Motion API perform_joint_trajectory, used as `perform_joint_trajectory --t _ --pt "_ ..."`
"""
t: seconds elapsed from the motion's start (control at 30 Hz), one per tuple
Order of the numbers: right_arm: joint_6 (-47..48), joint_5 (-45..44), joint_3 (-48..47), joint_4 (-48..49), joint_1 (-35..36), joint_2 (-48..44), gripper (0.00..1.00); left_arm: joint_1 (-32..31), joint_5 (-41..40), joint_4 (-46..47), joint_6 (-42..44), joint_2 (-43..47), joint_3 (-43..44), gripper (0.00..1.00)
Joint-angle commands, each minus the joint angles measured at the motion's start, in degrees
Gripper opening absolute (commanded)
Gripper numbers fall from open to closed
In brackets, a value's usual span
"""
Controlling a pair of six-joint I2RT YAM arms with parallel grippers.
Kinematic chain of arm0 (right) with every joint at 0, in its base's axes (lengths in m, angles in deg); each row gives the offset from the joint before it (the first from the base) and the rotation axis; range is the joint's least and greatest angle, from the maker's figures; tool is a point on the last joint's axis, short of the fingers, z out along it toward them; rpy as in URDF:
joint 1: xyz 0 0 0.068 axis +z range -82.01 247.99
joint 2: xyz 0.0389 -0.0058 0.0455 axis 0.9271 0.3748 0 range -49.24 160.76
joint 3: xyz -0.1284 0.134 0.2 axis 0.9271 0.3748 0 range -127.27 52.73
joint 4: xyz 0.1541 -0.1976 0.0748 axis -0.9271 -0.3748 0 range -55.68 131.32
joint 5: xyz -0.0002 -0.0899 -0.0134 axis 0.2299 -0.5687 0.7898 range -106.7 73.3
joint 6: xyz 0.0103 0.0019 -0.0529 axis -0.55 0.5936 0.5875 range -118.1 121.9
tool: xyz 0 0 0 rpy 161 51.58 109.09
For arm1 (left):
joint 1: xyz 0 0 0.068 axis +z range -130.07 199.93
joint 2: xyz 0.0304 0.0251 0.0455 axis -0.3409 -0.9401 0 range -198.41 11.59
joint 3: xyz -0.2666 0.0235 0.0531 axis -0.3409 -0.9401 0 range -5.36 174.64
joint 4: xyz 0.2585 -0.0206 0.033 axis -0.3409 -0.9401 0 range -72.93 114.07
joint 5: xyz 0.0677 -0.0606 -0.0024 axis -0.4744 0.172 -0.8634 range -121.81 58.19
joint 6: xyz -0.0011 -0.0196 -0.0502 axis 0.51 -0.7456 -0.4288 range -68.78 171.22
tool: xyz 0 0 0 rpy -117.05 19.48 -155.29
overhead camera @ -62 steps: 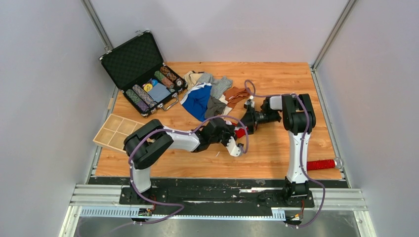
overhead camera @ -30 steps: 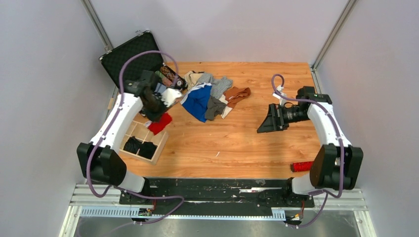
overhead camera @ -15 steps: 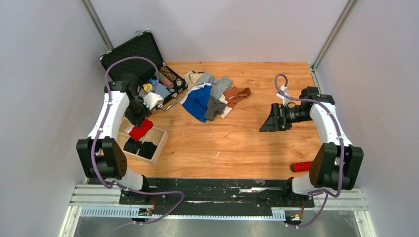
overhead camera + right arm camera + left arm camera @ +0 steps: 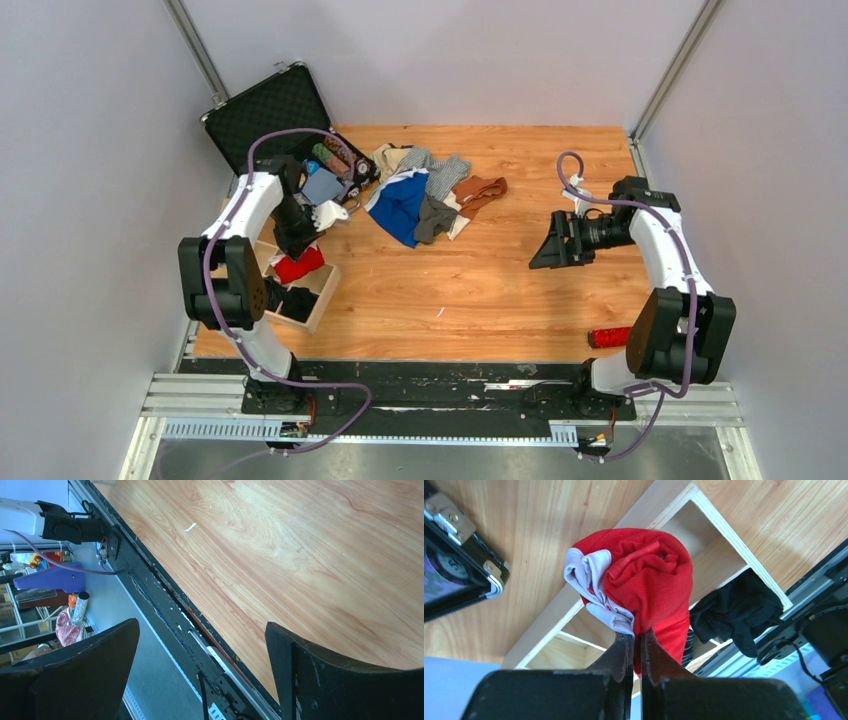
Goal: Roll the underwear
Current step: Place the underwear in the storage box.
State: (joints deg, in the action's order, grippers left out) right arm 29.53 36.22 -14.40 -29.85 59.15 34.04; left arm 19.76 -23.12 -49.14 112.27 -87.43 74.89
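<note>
The left claw (image 4: 636, 640) is pressed together on the rolled red underwear (image 4: 649, 575), pinching the near edge of the bundle. The left wrist view shows a pale grey band tucked into the roll, of which the top view shows only pale bits. The roll hangs over a wooden divided tray (image 4: 719, 525) at the left edge of the table (image 4: 500, 290). Neither view shows whether it touches the tray. Black underwear (image 4: 734, 610) lies in a near compartment.

Only the top view shows the loose pile of underwear (image 4: 420, 195) at the far middle of the table. It also shows the open poker chip case (image 4: 270, 120) at the far left and a red bristly stick (image 4: 605, 337) near right, partly behind the right arm.

The right claw (image 4: 202, 625) is spread wide over bare wood on the right, holding nothing.
</note>
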Motion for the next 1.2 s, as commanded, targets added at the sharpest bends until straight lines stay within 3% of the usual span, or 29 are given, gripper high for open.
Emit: perform_joint_trajectory --t 0.0,0.33,0.7,1.17 --pt "1.5 -0.3 -1.6 -0.9 -1.4 0.7 1.00 -4.0 -0.6 -1.2 6.6 -1.5 0.7 0.00" --pt "1.8 0.6 -1.2 -1.1 -2.3 1.2 1.00 -8.5 -5.7 -7.0 10.2 -1.0 1.7 0.00" --pt "1.9 1.1 -1.2 -1.2 -2.3 1.5 1.00 -15.7 -14.6 -15.9 8.6 -7.2 6.2 0.00" --pt "1.8 2.9 -0.4 -0.8 -2.3 1.5 1.00 -16.0 -20.3 -19.8 6.1 -7.0 4.5 0.00"
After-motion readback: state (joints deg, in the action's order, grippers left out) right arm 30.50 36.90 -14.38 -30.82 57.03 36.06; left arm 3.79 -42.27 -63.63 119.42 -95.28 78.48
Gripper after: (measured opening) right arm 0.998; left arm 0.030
